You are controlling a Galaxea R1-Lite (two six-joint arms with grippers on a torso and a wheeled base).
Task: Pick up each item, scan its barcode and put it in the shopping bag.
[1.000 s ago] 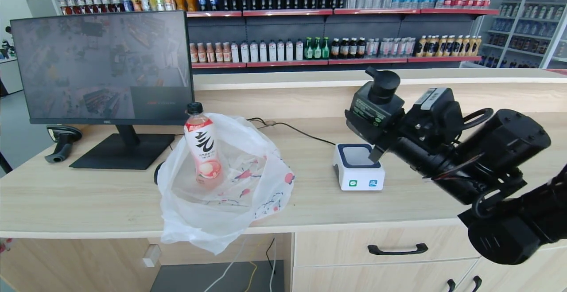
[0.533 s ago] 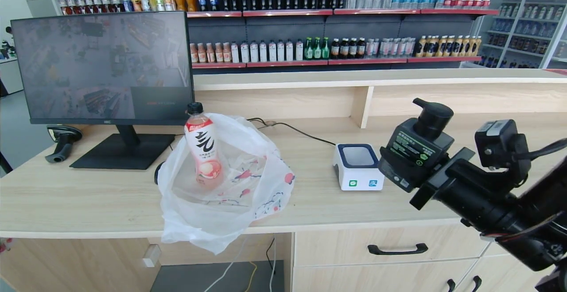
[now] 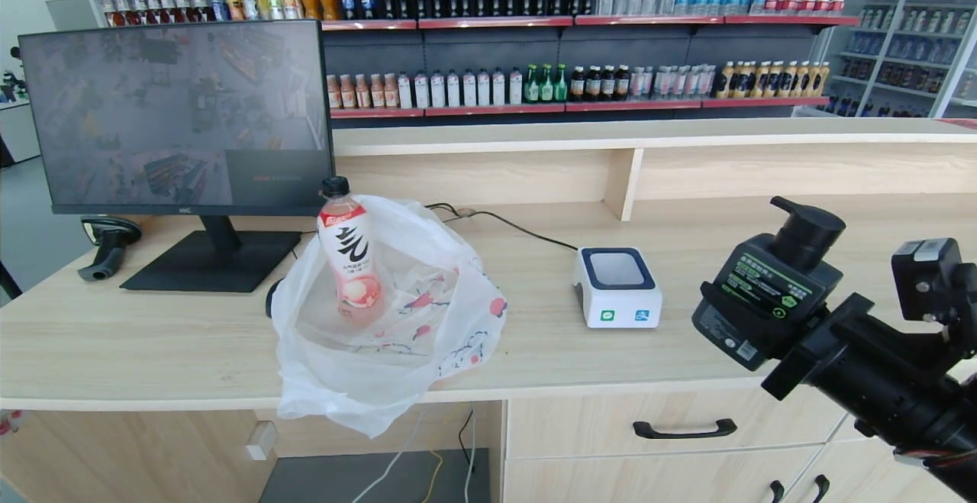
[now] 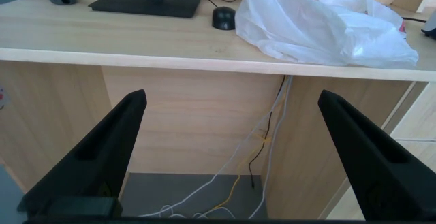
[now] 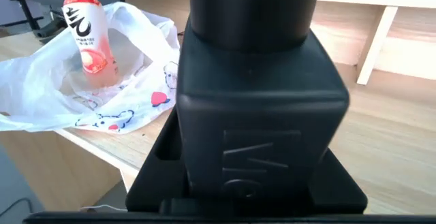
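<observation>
My right gripper (image 3: 794,339) is shut on a black pump bottle (image 3: 767,289), held above the counter's front edge, to the right of the white barcode scanner (image 3: 617,287). In the right wrist view the black pump bottle (image 5: 255,108) sits close up between the jaws. A white plastic shopping bag (image 3: 382,320) lies open at the counter's front, with a pink drink bottle (image 3: 349,255) standing upright in it. The shopping bag (image 5: 102,81) and pink bottle (image 5: 85,37) lie off beyond the right gripper. My left gripper (image 4: 231,156) hangs open below the counter edge, in front of the bag (image 4: 320,23).
A monitor (image 3: 179,117) on a black stand occupies the counter's left, with a handheld scanner (image 3: 107,247) beside it and a black mouse (image 4: 223,18) by the bag. A cable (image 3: 504,224) runs behind the scanner. Drawers (image 3: 683,430) sit under the counter. Drink shelves line the back wall.
My right arm has carried the pump bottle from above the scanner down and to the right, toward the counter's front edge. The bag, drink bottle and scanner have stayed put.
</observation>
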